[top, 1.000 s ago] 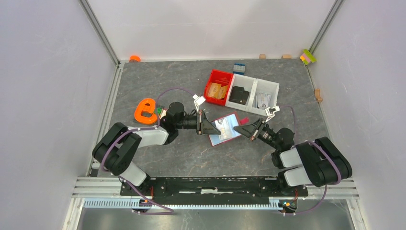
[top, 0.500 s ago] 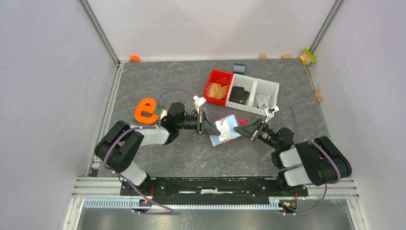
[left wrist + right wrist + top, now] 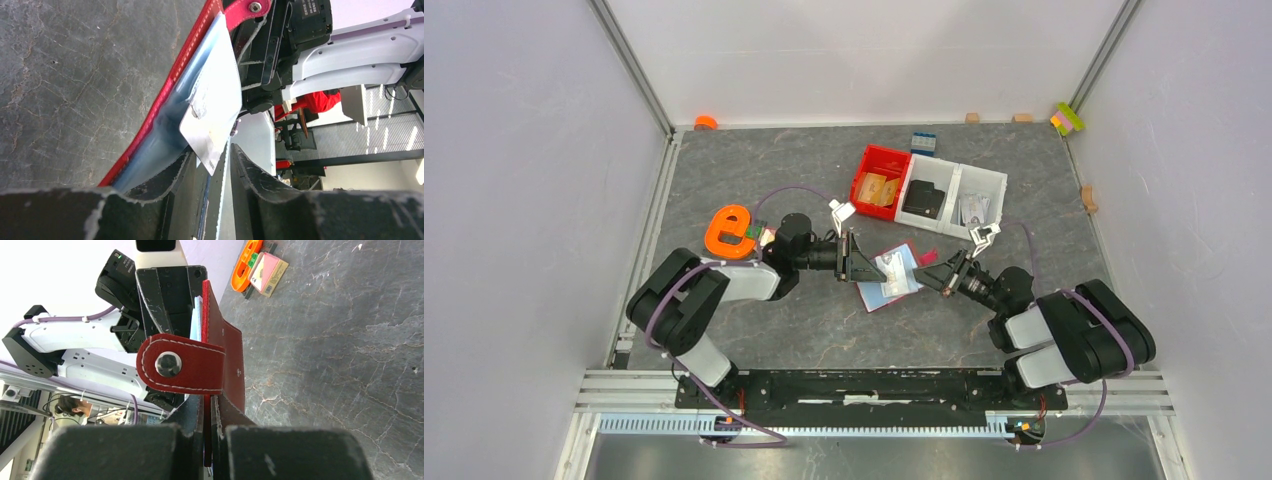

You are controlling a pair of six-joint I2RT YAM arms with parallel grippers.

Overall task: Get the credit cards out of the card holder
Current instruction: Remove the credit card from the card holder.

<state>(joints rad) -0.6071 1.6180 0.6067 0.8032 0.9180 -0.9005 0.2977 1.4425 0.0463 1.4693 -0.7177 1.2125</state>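
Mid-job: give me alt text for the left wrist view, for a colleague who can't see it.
A pale card sticks out of the dark red card holder, its corner between the parted fingers of the left claw. The holder is held on edge, grey table behind it, its far end gripped by the right claw.

Not much to read from where I stand. The one clear character is the orange block [image 3: 729, 231] on the surface, shaped as a lowercase "e". A white label [image 3: 311, 7] on the far arm's black housing carries print too small to make out. The credit card [image 3: 212, 117] poking from the card holder [image 3: 167, 87] shows only faint, illegible marks.
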